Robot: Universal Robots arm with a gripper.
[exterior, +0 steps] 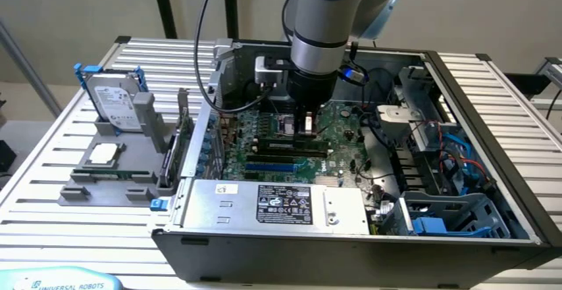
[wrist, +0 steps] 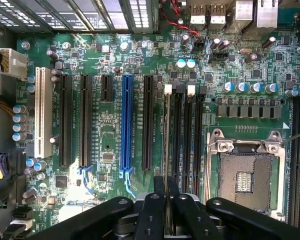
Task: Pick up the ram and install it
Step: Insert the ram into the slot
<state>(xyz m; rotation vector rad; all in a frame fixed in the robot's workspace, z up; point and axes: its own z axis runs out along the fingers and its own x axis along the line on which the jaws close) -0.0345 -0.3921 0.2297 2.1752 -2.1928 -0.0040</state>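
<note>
In the wrist view my gripper (wrist: 166, 202) is shut on the ram (wrist: 166, 145). I see the ram edge-on, as a thin pale line running out from between the black fingers (wrist: 152, 210). It lies along the memory slot with the white latch (wrist: 167, 90) on the green motherboard (wrist: 110, 135). Whether it touches the slot I cannot tell. In the exterior view the gripper (exterior: 306, 127) reaches straight down into the open computer case (exterior: 491, 139), low over the motherboard (exterior: 263, 155) beside the dark memory slots (exterior: 290, 146).
A grey fixture (exterior: 75, 194) outside the case on the exterior view's left holds a hard drive (exterior: 114, 99), a silver processor chip (exterior: 104, 153) and an upright dark card (exterior: 180, 142). The power supply (exterior: 272, 204) sits in front. Cables and a blue drive bay (exterior: 448, 217) crowd the right. The processor socket (wrist: 244, 175) adjoins the slots.
</note>
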